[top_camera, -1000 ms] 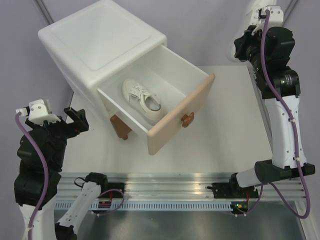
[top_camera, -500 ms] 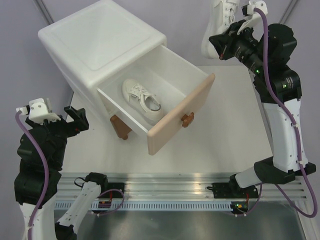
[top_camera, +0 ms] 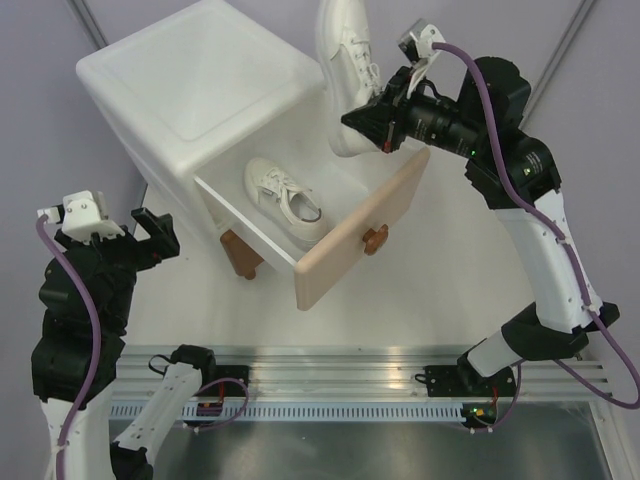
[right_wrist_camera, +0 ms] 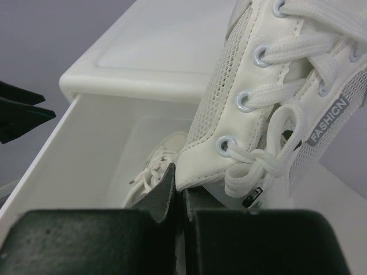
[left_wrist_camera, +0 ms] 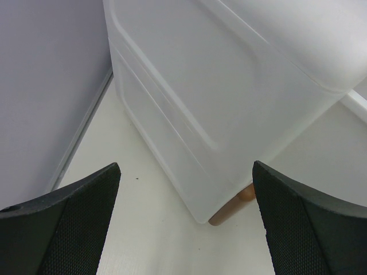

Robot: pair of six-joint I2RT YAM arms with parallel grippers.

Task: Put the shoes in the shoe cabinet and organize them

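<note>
The white shoe cabinet (top_camera: 200,90) stands at the back left with its beige-fronted upper drawer (top_camera: 365,232) pulled out. One white sneaker (top_camera: 283,200) lies inside that drawer (right_wrist_camera: 86,154). My right gripper (top_camera: 375,112) is shut on the collar edge of a second white sneaker (top_camera: 345,60), holding it in the air above the drawer's far end. In the right wrist view this held sneaker (right_wrist_camera: 287,97) fills the upper right, its edge pinched between my fingers (right_wrist_camera: 166,192). My left gripper (top_camera: 115,225) stands open beside the cabinet's left side (left_wrist_camera: 189,103). No black shoes are in view.
A brown cabinet foot (top_camera: 240,255) shows below the drawer, and the same foot (left_wrist_camera: 232,207) in the left wrist view. The drawer front carries a small brown knob (top_camera: 375,238). A grey wall (left_wrist_camera: 46,80) runs close along the cabinet's left side. A metal rail (top_camera: 330,385) spans the near edge.
My right arm has swung left and forward from the far right corner, carrying the white sneaker over the open drawer. The left arm has barely shifted.
</note>
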